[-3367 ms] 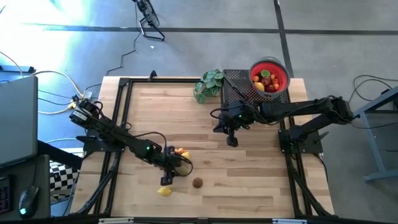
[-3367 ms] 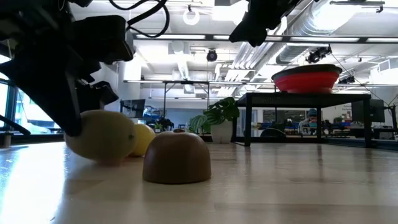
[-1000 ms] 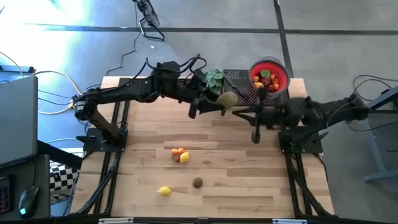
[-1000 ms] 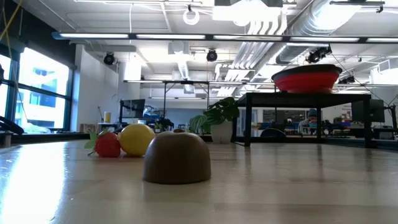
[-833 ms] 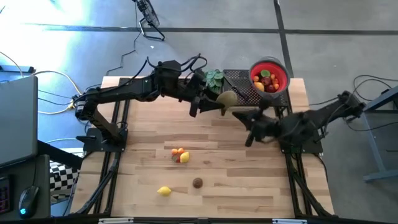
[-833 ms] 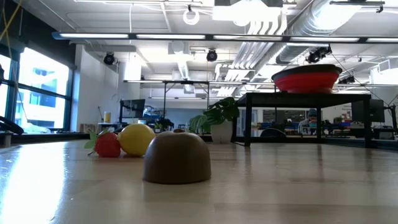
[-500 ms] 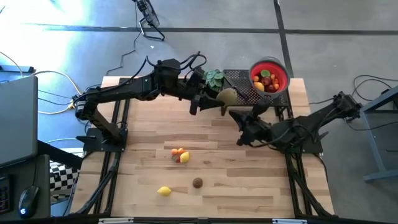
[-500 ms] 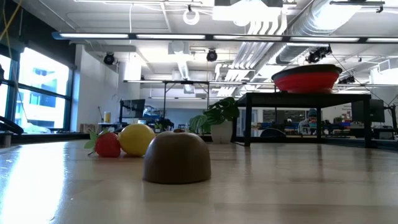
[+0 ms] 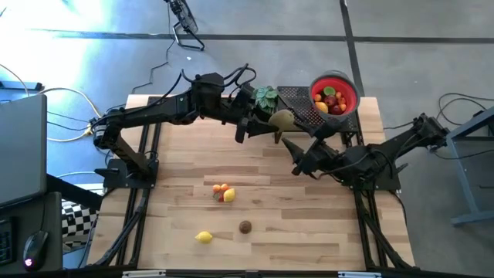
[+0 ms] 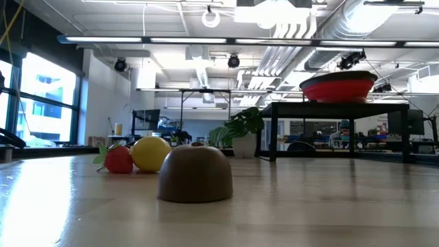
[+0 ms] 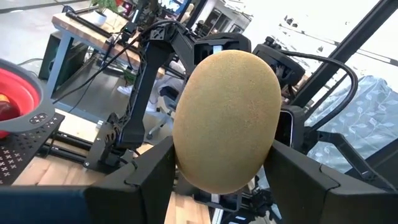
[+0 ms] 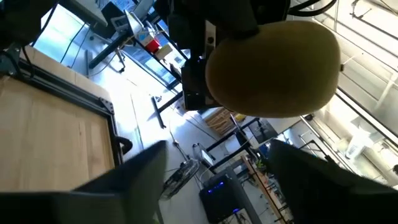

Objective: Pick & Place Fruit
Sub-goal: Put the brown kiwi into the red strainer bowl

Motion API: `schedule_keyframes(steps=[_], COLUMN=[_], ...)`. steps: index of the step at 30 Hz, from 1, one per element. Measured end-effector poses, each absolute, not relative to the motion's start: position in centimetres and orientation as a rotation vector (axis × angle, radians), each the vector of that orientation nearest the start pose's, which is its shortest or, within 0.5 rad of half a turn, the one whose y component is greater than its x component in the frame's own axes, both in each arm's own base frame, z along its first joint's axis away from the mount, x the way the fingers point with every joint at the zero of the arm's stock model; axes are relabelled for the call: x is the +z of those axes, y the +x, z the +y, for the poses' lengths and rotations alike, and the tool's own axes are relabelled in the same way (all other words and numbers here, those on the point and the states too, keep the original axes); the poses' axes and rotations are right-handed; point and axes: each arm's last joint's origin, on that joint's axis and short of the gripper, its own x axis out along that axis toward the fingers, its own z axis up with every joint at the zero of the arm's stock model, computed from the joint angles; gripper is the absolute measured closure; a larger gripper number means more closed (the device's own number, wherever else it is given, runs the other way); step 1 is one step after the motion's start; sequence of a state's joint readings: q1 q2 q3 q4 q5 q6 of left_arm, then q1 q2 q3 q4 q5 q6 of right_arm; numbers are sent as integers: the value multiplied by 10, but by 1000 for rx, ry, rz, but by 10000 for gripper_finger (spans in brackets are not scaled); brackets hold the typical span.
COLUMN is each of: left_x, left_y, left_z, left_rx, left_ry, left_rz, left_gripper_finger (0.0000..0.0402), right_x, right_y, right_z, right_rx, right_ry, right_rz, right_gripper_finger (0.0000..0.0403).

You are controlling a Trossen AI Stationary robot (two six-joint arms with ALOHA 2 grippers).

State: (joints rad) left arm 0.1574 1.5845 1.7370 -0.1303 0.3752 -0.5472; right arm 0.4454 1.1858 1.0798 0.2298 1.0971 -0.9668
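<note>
High view: my left gripper (image 9: 276, 126) is raised over the far part of the table (image 9: 324, 232), just beside the green leafy plant (image 9: 265, 98), and it pinches an olive-brown fruit (image 9: 283, 120) between its two fingers. My right gripper (image 9: 290, 145) points up toward that fruit from the near-right side, its fingertips close below it but not touching.

Left wrist view: the held fruit (image 11: 226, 121) is an egg-shaped, rough-skinned piece, clamped on both flanks by my dark fingers (image 11: 149, 171). Part of the red bowl (image 11: 18, 90) shows at the edge, resting on a black perforated stand (image 11: 22, 149).

Right wrist view: the same fruit (image 12: 273, 68) hangs ahead of my right gripper's spread fingers (image 12: 140, 174), which stand well apart with clear space between them and hold nothing (the fruit is gripped from the other side only).

Remaining task items, high view: the red bowl (image 9: 347, 83) on its stand at the far right corner contains several fruits in red, orange, yellow and green. On the table's near half lie a small cluster of orange, red and yellow fruit (image 9: 223, 191), a lone yellow fruit (image 9: 204, 237) and a brown fruit (image 9: 245, 227), the last two well apart from the cluster.

Low view: the brown fruit (image 10: 195, 173) sits nearest, with a yellow fruit (image 10: 151, 154) and a red fruit (image 10: 119, 159) behind it, touching each other.
</note>
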Motion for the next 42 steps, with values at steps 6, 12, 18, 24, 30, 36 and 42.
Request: schedule_keyframes(steps=[6, 12, 18, 24, 30, 36, 42], left_x=[466, 466, 465, 464, 466, 466, 466], left_y=[349, 349, 350, 350, 350, 350, 350], left_z=[45, 45, 45, 45, 44, 44, 43], left_rx=[-218, -217, -217, -225, -238, -250, -267], left_ry=[-520, -520, -522, -492, -417, -392, -325], left_rz=[36, 37, 41, 46, 24, 23, 18], left_gripper_finger=[183, 183, 183, 183, 183, 183, 183], right_x=[395, 401, 406, 410, 424, 426, 426], right_y=[237, 236, 236, 234, 213, 193, 181], right_z=[85, 84, 86, 83, 83, 85, 75], right_rx=[-657, -667, -618, -693, -743, -623, -288], right_ry=[-812, -847, -901, -818, -710, -517, -220], right_rz=[206, 179, 123, 118, 87, 3, -122], right_gripper_finger=[10, 39, 45, 46, 46, 46, 46])
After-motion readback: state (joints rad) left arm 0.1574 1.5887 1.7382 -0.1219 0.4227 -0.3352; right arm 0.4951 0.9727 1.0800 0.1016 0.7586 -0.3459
